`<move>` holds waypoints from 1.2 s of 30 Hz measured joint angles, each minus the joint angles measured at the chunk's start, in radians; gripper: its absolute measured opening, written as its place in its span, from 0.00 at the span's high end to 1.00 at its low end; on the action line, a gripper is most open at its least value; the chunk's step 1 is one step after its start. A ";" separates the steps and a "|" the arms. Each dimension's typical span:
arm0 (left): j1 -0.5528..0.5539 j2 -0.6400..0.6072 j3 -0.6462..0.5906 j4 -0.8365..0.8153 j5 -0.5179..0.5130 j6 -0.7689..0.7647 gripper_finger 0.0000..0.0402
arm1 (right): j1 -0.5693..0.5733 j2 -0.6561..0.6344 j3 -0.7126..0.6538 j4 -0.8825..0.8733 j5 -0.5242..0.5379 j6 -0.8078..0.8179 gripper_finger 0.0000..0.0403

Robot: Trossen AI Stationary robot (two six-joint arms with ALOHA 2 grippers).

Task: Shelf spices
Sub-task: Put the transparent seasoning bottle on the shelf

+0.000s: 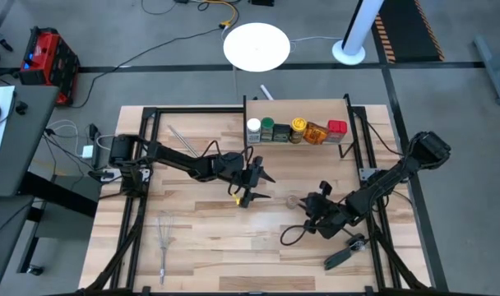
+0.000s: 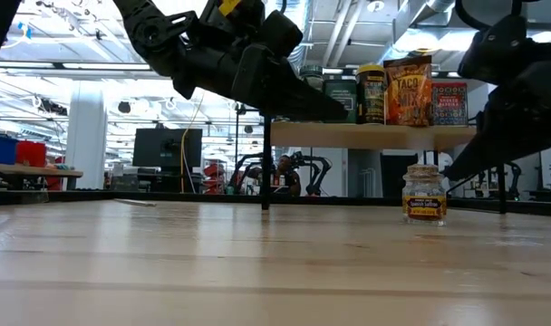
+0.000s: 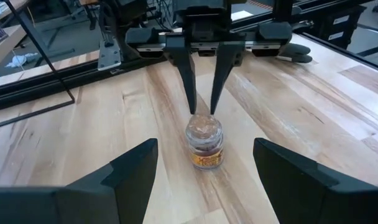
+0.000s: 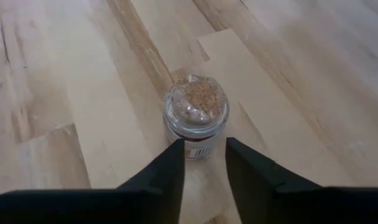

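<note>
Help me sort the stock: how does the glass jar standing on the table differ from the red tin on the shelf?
The glass jar stands alone on the table top; the red tin sits at the end of a row on the shelf. The jar is clear and round, showing its contents; the tin is red and opaque, with a squarer outline. The jar sits low in the low view, the tin higher up. Both are upright.

"TACO" reads on the orange packet (image 2: 408, 89) (other labels too blurred).

Grey floor (image 1: 464, 164), round white table (image 1: 256, 45); red toolbox (image 1: 46, 54)
</note>
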 joint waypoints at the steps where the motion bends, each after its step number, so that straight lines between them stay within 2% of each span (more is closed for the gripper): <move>1: 0.000 0.000 0.000 0.000 -0.001 0.001 0.36 | -0.001 0.000 0.000 -0.001 0.000 -0.001 0.72; 9: 0.000 0.000 0.000 -0.001 -0.002 0.000 0.36 | -0.024 0.000 0.000 0.013 0.000 -0.019 0.50; 14: 0.000 0.000 0.000 -0.006 -0.003 0.001 0.36 | -0.036 0.000 0.000 0.041 0.001 -0.052 0.42; 36: 0.000 0.000 0.000 -0.045 -0.032 0.024 0.36 | -0.047 0.000 0.000 0.044 -0.023 -0.080 0.41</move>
